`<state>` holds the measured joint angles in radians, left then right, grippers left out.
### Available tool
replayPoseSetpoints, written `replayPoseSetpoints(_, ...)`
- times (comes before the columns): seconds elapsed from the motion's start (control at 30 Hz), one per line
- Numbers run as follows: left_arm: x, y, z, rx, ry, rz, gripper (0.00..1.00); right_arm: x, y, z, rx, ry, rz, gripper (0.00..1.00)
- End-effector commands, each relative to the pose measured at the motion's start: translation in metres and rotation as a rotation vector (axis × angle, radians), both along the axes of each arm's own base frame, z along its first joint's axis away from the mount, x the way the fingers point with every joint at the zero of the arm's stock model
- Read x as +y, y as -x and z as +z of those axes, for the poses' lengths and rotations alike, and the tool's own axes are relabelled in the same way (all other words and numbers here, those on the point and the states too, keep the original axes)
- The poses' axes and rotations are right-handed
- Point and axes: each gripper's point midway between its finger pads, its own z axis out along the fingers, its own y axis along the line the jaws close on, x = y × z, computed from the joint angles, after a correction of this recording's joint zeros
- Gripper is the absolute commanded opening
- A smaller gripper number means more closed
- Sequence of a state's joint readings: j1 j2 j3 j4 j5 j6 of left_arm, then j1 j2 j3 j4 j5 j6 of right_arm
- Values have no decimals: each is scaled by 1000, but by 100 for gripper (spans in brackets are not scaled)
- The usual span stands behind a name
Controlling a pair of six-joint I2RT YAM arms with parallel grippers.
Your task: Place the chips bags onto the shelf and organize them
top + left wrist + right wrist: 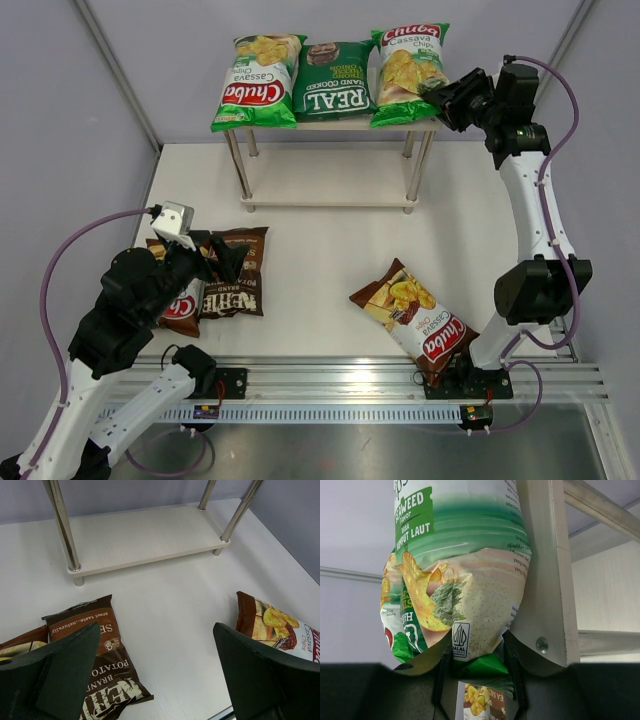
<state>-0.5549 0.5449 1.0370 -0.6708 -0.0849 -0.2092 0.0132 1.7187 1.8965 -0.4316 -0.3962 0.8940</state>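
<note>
The shelf stands at the back. Its top board holds a light-green Chuba bag, the dark-green REAL bag and a second light-green Chuba bag. My right gripper is shut on that second bag's lower corner at the shelf's right end. My left gripper is open and empty, high over the table and the dark-brown Kettle bag. One brown Chuba bag lies at front right. The other lies partly under the Kettle bag and my left arm.
The shelf's lower board is bare between its metal legs. Grey walls close in the table on the left, back and right. An aluminium rail with both arm bases runs along the near edge.
</note>
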Motion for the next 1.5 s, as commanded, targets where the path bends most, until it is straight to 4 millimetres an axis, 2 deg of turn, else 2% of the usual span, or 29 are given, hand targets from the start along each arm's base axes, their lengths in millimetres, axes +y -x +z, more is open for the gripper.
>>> replayPoseSetpoints(0.0,-3,-2,12,-53,18,-17,99,13,6,12,-24,-29,91,40)
replayPoseSetpoints(0.13,-3,-2,11,-52,17,-15,99,15,5,9,-12,-25,111,44)
replayPoseSetpoints(0.3,-4,-2,12,-53,19,-20,99,13,11,11,-1,20,117,57)
replayPoseSetpoints(0.33,-4,-3,11,-51,18,-20,99,-6,8,12,-2,19,80,60)
replayPoseSetpoints(0.57,-7,-5,11,-41,18,-30,99,-22,14,12,-6,51,73,77)
replayPoseSetpoints(0.63,-8,-5,10,-36,17,-33,99,-25,18,14,-13,64,69,87)
replayPoseSetpoints(0.7,-10,-5,9,-34,19,-39,99,-31,20,15,-15,74,53,90)
replayPoseSetpoints(0.73,-10,-5,10,-33,19,-42,99,-33,23,18,-24,76,55,99)
replayPoseSetpoints(0.87,-12,-7,8,-16,27,-39,99,-34,35,27,-57,99,74,99)
replayPoseSetpoints(0.97,-11,-8,12,2,57,-18,99,-44,45,29,-70,162,44,100)
replayPoseSetpoints(1.0,-11,-8,12,12,73,-10,99,-47,50,27,-63,187,30,99)
replayPoseSetpoints(1.03,-11,-9,9,28,88,3,99,-53,60,36,-86,216,5,99)
replayPoseSetpoints(1.1,-15,-10,6,74,163,24,99,-67,69,26,-70,287,-54,99)
replayPoseSetpoints(1.13,-18,-13,-7,117,184,36,99,-72,85,36,-100,317,-87,99)
replayPoseSetpoints(1.17,-26,-15,-6,138,260,32,99,-85,90,22,-66,365,-150,99)
replayPoseSetpoints(1.2,-32,-17,-15,168,291,23,99,-90,99,18,-57,384,-180,99)
replayPoseSetpoints(1.23,-39,-19,-21,192,324,12,99,-92,121,31,-98,397,-217,99)
replayPoseSetpoints(1.27,-53,-22,-37,240,390,-19,99,-96,129,5,-50,411,-232,99)
replayPoseSetpoints(1.3,-61,-23,-43,259,423,-40,99,-95,136,5,-81,407,-241,100)
replayPoseSetpoints(1.33,-70,-22,-50,284,452,-76,99,-92,160,17,-149,408,-251,99)
replayPoseSetpoints(1.37,-81,-27,-65,320,498,-84,99,-88,170,14,-161,380,-253,100)
replayPoseSetpoints(1.4,-86,-28,-71,334,517,-95,99,-85,173,-12,-141,357,-240,99)
replayPoseSetpoints(1.43,-95,-26,-79,354,531,-109,99,-78,193,-5,-196,342,-232,99)
replayPoseSetpoints(1.47,-101,-27,-86,372,544,-113,99,-74,199,-13,-184,295,-226,99)
